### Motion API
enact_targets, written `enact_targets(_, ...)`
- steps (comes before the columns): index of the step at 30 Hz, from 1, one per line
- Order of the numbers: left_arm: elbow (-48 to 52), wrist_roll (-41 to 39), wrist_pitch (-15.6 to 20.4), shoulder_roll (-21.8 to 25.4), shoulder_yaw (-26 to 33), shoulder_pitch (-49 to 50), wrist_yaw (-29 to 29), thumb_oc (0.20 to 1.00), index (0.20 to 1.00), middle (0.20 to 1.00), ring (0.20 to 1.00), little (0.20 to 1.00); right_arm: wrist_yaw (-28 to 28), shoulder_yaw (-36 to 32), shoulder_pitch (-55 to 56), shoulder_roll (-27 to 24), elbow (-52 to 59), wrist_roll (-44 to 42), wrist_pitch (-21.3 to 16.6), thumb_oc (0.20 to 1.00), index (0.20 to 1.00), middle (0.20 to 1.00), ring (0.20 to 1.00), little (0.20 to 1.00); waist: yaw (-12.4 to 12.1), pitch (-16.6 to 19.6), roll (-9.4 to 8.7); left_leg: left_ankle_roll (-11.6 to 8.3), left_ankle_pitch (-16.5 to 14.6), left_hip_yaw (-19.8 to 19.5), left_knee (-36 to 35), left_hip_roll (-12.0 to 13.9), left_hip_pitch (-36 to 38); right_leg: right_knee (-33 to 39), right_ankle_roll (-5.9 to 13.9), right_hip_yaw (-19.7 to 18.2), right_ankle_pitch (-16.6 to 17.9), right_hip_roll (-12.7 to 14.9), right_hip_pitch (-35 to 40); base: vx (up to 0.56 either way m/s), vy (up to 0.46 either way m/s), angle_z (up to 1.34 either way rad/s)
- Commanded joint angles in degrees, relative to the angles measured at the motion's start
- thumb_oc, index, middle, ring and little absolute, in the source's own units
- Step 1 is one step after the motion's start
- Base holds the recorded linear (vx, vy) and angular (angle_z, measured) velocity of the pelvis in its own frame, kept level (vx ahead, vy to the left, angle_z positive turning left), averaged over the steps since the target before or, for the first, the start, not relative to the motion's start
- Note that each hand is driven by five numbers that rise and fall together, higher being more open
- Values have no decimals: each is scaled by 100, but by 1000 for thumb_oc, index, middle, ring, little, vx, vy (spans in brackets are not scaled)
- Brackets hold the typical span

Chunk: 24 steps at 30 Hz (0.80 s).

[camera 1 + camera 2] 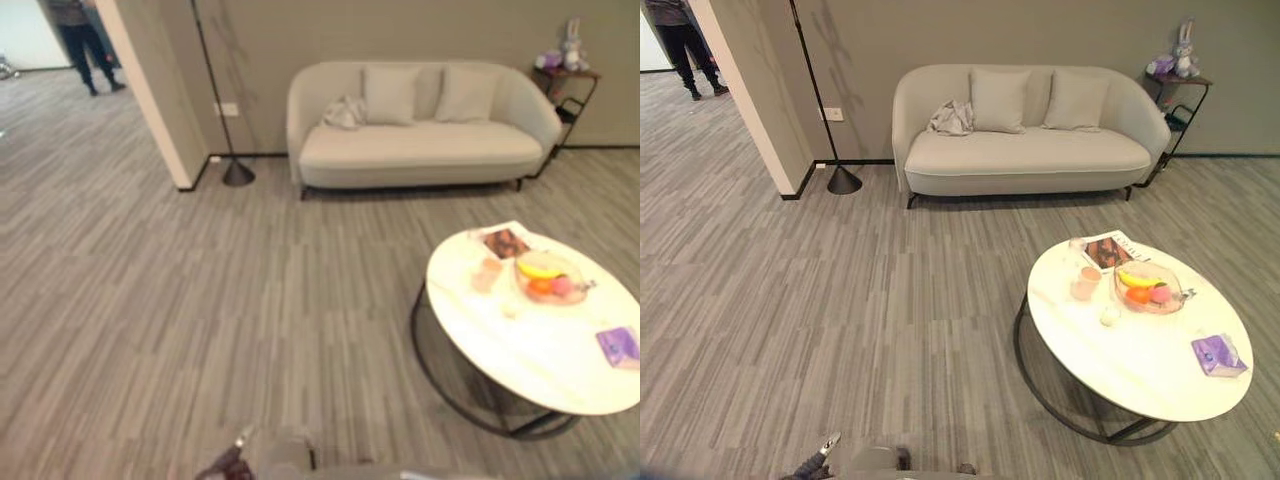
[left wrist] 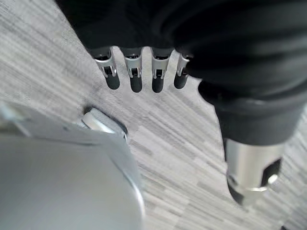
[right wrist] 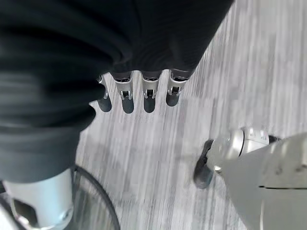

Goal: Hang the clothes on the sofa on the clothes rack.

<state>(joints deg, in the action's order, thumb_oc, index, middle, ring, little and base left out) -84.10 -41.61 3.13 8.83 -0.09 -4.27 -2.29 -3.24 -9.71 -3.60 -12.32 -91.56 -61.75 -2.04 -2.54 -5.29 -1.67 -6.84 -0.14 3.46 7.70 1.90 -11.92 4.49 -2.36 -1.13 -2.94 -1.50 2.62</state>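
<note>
Against the far wall: cream sofa (image 1: 1025,150), two cushions (image 1: 998,100) propped on its backrest
Clothes: pale crumpled garment (image 1: 952,118) at the sofa's left end, on the seat and leaning on the backrest, just beside the nearer cushion
Left hand (image 2: 144,72): over bare wood floor (image 1: 820,300), fingers straight and relaxed, thumb apart, holding nothing
Right hand (image 3: 139,91): likewise over the floor, fingers straight in a row, holding nothing
Coffee table: round white coffee table on a dark ring base, well apart from the sofa, toward the right
On the coffee table: glass fruit bowl (image 1: 1148,288) near the far edge with yellow, orange and pink fruit; magazine (image 1: 1108,250) at the far edge; pinkish cup (image 1: 1086,283) just beside the bowl; purple packet (image 1: 1218,355) near the right edge
Beside the sofa's left end: floor lamp (image 1: 830,150) with a dark round base, by a wall corner
Beside the sofa's right end: small side shelf (image 1: 1180,95) carrying a plush rabbit (image 1: 1183,45)
Far left corner: a person's legs (image 1: 685,55), standing
</note>
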Motion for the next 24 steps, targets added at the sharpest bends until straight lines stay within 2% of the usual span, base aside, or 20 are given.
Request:
enact_targets(1,36,11,24,-243,-37,31,-21,1000,1000,1000,1000,1000,4,36,-22,117,108,168,-29,1000,1000,1000,1000,1000,-55,-89,49,481,1074,233,-409,-167,-727,-247,371,214,-272,75,774,293,30,-47)
enact_targets(3,-27,-67,34,-317,-34,76,5,1000,1000,1000,1000,1000,6,139,-42,154,147,206,-36,1000,1000,1000,1000,1000,-196,-70,113,395,1240,288,-1261,-206,-969,-268,345,-60,-503,2,1164,535,91,-12)
enact_targets(4,-73,-74,42,-344,-3,133,11,1000,1000,1000,1000,1000,12,143,-17,150,112,264,-36,1000,1000,1000,1000,1000,-255,-21,118,358,1207,341,-1270,-173,-1095,-237,362,-193,-615,18,1346,892,196,-12)
enact_targets(6,-131,-23,45,-324,101,288,23,1000,1000,1000,1000,1000,6,185,41,137,14,491,13,1000,1000,1000,1000,1000,-440,146,131,305,1448,591,-1270,-22,-1214,-199,390,-501,-809,98,1817,855,200,-70)
enact_targets(7,-213,-26,41,-289,238,391,11,1000,1000,1000,1000,1000,53,207,63,157,-19,597,21,1000,1000,1000,1000,1000,-553,247,74,376,1435,579,-1270,-25,-1103,-266,416,-624,-868,191,1982,753,165,-186)
enact_targets(8,-285,15,37,-254,304,476,-8,1000,1000,1000,1000,1000,81,202,128,188,-30,720,15,1000,1000,1000,1000,1000,-641,353,57,423,1642,563,-1270,17,-992,-345,441,-697,-847,240,2070,1519,330,-228)
enact_targets(9,-214,266,48,-92,263,418,-30,1000,1000,1000,1000,1000,233,236,132,258,195,620,-47,1000,1000,1000,1000,1000,-649,433,-247,824,1299,664,-745,-421,-473,-2810,1282,-302,1328,652,1256,1389,343,-204)
enact_targets(10,-142,426,81,-86,126,356,-13,1000,1000,1000,1000,1000,244,289,97,264,370,680,-115,1000,1000,1000,1000,1000,-527,385,-170,922,1152,672,-811,-486,-207,-3428,1324,-124,1720,738,929,1271,390,-141)
enact_targets(11,-119,536,100,-60,-3,287,46,1000,1000,1000,1000,1000,202,413,40,303,572,721,-179,1000,1000,1000,1000,1000,-411,309,-23,1005,1058,659,-948,-458,150,-4032,1226,107,1823,803,477,425,260,-71)
enact_targets(12,-87,649,90,-15,-90,193,68,1000,1000,1000,1000,1000,200,481,26,353,785,701,-235,1000,1000,1000,1000,1000,-295,243,95,1050,982,601,-1115,-468,488,-4376,1093,309,1602,823,123,407,248,-18)
enact_targets(13,-39,772,118,11,-183,133,71,1000,1000,1000,1000,1000,207,557,41,399,965,673,-261,1000,1000,1000,1000,1000,-168,170,214,1059,884,492,-1213,-467,788,-4589,974,482,1138,774,-259,435,171,71)
enact_targets(15,143,1057,223,1,-451,-8,81,1000,1000,1000,1000,1000,221,629,81,439,1194,542,-377,1000,1000,1000,1000,1000,144,45,317,1014,701,231,-1270,-505,1242,-3916,811,777,469,686,-737,394,45,96)
enact_targets(16,145,1058,222,-1,-450,-9,82,1000,1000,1000,1000,1000,219,630,81,438,1197,542,-377,1000,1000,1000,1000,1000,163,42,335,1009,707,210,-1270,-487,1240,-3880,801,805,490,670,-716,254,-43,71)
enact_targets(17,230,1076,227,1,-503,-40,83,1000,1000,1000,1000,1000,196,625,105,422,1223,528,-383,1000,1000,1000,1000,1000,243,15,338,984,649,140,-1270,-490,1341,-3384,776,892,358,666,-699,365,-104,114)
enact_targets(18,283,1204,301,0,-617,-128,147,1000,1000,1000,1000,1000,151,557,129,384,1251,485,-416,1000,1000,1000,1000,1000,352,17,302,908,467,77,-1270,-533,1507,-2282,792,945,384,668,-953,516,-164,100)
enact_targets(19,304,1244,314,-7,-654,-189,162,1000,1000,1000,1000,1000,133,505,148,377,1234,453,-407,1000,1000,1000,1000,1000,396,33,256,859,327,12,-1270,-553,1630,-1645,863,963,515,728,-944,422,-134,83)
enact_targets(20,303,1245,314,-6,-658,-188,163,1000,1000,1000,1000,1000,134,502,149,379,1233,453,-407,1000,1000,1000,1000,1000,407,18,271,854,307,-6,-1270,-534,1662,-1551,866,988,544,706,-862,300,-124,27)
enact_targets(23,302,1318,356,-79,-649,-296,185,1000,1000,1000,1000,1000,104,341,147,383,1148,380,-373,1000,1000,1000,1000,1000,466,6,199,732,-112,-123,-1270,-497,2065,-313,1171,1174,1161,969,-1065,472,-183,25)
enact_targets(24,249,1371,359,-151,-615,-252,166,1000,1000,1000,1000,1000,113,205,153,385,1086,305,-341,1000,1000,1000,1000,1000,496,-1,194,657,-370,-232,-1270,-444,2412,51,1321,1337,1367,1140,-1328,721,-245,18)
